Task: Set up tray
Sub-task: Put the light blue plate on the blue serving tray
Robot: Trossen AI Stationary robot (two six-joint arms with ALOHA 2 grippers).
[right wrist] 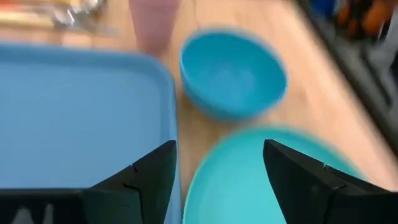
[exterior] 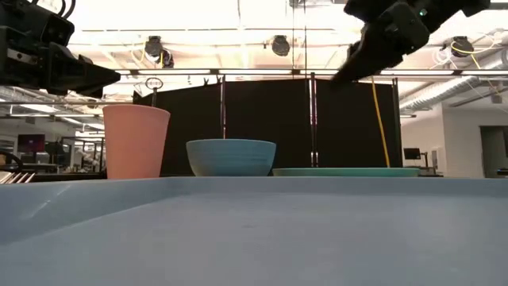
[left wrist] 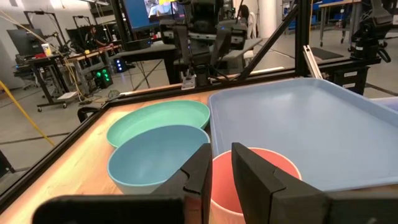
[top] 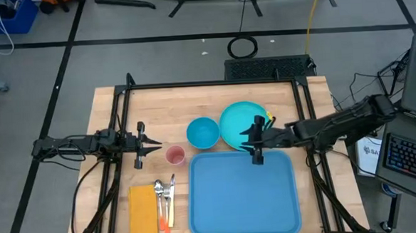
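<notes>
Tray (top: 244,193) lies empty; nothing is loaded yet. Right end effector (top: 255,144) hangs open over the plate (top: 240,122), so next it must grasp that. Left end effector (top: 151,143), nearly closed and empty, waits near the cup (top: 175,155).

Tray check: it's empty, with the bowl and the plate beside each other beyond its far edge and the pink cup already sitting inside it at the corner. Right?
Not quite. The pink cup is not inside the tray; it stands on the wooden table just off the tray's far left corner, as the high view shows. The rest holds: the tray is empty, and the bowl and plate sit beside each other beyond its far edge.
</notes>
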